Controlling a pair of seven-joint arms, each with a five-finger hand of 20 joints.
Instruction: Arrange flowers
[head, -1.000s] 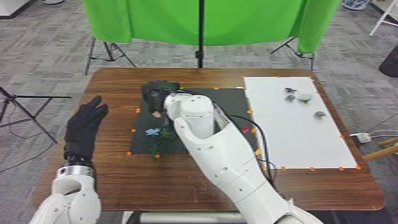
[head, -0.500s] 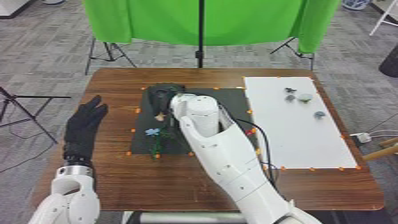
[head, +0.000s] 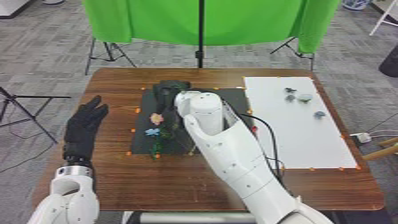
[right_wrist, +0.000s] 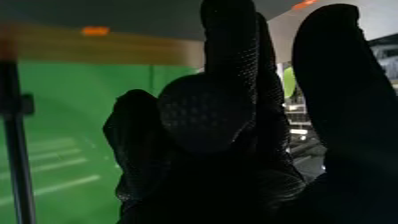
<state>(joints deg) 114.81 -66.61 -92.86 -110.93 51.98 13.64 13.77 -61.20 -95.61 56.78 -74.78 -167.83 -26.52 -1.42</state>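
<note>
My right hand (head: 169, 92) is over the back left part of the black mat (head: 142, 145), its fingers loosely extended and holding nothing visible. A peach flower (head: 157, 119) lies just in front of it, with a light blue flower (head: 153, 132) nearer the front and green stems (head: 157, 148) below. A red part of the arm's cabling (head: 254, 129) shows beside the right forearm, which covers much of the mat. In the right wrist view my right hand (right_wrist: 209, 117) has a straight thumb and fingers, some bent forward. Left of the mat, my left hand (head: 84, 122) rests open.
A white board (head: 298, 135) lies on the right of the brown table (head: 111, 175). It carries small grey pieces (head: 290, 98) and a pale green-white piece (head: 305, 97). Orange markers edge both mat and board. A green cloth (head: 249, 22) hangs behind the table.
My right hand and forearm have shifted rightward. The peach flower, partly hidden before, shows more fully than a second ago. My left hand has stayed still.
</note>
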